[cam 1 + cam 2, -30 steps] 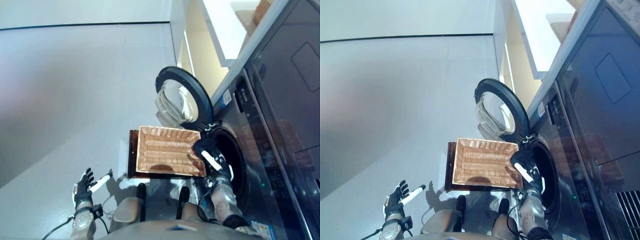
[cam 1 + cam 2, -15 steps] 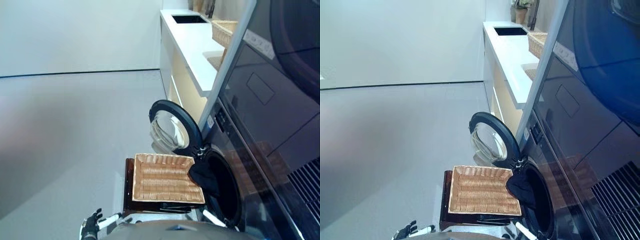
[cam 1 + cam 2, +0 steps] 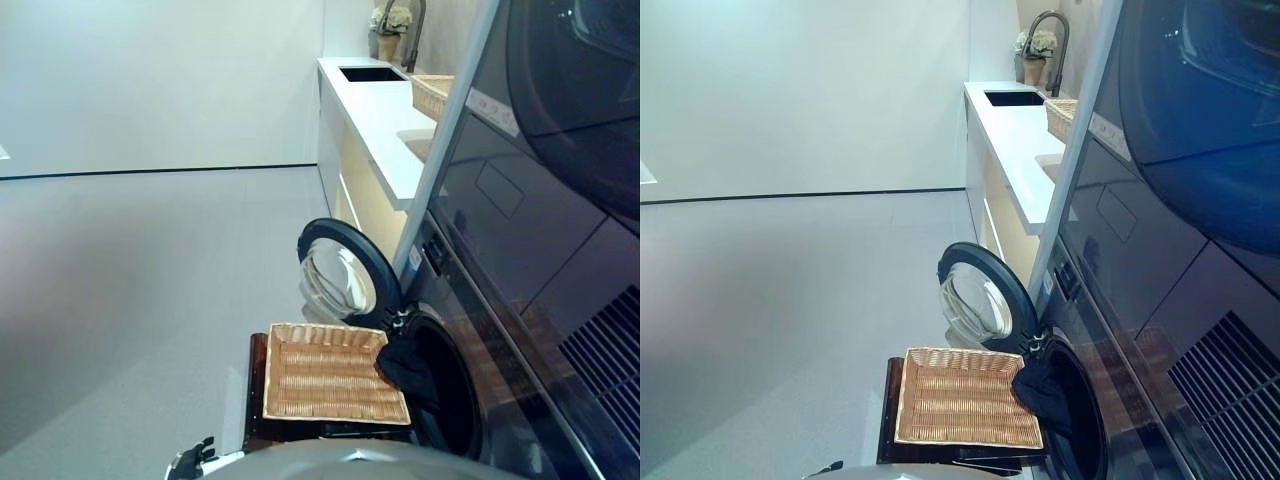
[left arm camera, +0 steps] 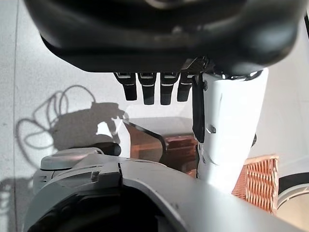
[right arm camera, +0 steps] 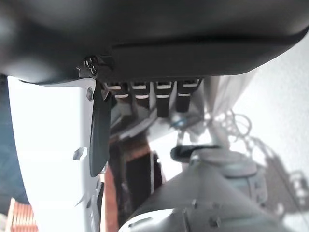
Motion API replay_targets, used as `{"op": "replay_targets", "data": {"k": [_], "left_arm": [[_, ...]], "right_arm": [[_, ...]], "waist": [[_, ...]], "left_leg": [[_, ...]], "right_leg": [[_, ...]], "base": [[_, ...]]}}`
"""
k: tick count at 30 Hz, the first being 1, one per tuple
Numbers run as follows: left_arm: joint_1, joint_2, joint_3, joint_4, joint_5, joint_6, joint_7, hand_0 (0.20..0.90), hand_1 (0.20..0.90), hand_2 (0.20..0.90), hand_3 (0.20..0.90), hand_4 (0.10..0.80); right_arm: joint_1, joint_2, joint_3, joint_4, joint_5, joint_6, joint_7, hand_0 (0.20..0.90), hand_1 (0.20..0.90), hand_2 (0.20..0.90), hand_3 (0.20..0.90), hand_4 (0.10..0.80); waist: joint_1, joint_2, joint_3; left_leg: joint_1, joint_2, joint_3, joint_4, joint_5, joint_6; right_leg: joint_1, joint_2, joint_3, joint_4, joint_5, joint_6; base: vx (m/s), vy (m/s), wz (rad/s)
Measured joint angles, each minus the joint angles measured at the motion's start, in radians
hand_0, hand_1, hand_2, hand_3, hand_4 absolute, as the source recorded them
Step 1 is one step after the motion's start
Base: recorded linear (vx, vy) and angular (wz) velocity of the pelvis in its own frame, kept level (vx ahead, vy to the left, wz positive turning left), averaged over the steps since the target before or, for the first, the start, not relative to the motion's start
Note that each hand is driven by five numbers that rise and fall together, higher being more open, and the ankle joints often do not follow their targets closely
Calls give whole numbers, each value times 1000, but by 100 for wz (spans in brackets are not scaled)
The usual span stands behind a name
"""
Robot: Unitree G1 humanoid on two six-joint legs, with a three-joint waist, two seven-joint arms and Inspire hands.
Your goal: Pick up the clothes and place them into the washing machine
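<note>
A dark cloth (image 3: pixel 404 366) hangs over the front rim of the washing machine's drum opening (image 3: pixel 447 400), beside the near right corner of the shallow wicker basket (image 3: pixel 333 372). The basket's wicker bottom shows bare; it rests on the low dark brown box (image 3: pixel 256 400). The round door (image 3: pixel 345 272) stands open behind the basket. My left hand (image 3: pixel 190 462) is low by my left side, its fingers (image 4: pixel 147 92) straight and holding nothing. My right hand (image 5: pixel 145 96) also has straight fingers and holds nothing, hanging near the box (image 5: pixel 140 169).
A second dark machine (image 3: pixel 1200 120) is stacked above the washer. A white counter (image 3: pixel 375 110) with a sink, a tap, a flower pot and another wicker basket (image 3: pixel 432 92) runs along the wall behind. Grey floor (image 3: pixel 130 290) stretches out on the left.
The camera has tilted up. My right hand has drawn back from the drum opening and left the dark cloth on its rim. Both hands have dropped toward the views' lower edge.
</note>
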Motion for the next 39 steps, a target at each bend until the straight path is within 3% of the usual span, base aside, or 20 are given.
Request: {"op": "replay_targets", "data": {"k": [29, 39], "left_arm": [[-8, 12, -50, 0, 2, 14, 3, 900, 900, 900, 900, 800], [-7, 10, -68, 0, -29, 14, 12, 900, 900, 900, 900, 800]], "right_arm": [[-15, 1, 22, -9, -46, 21, -39, 900, 900, 900, 900, 800], [-9, 3, 21, -28, 93, 2, -39, 900, 900, 900, 900, 800]], "waist": [[-6, -1, 6], [-7, 8, 8]], "left_leg": [[46, 1, -1, -17, 0, 0], [45, 1, -3, -28, 0, 0]], "right_leg": [[34, 1, 4, 1, -13, 0], [31, 2, 3, 0, -14, 0]], "base": [[2, -1, 0], [0, 0, 0]]}}
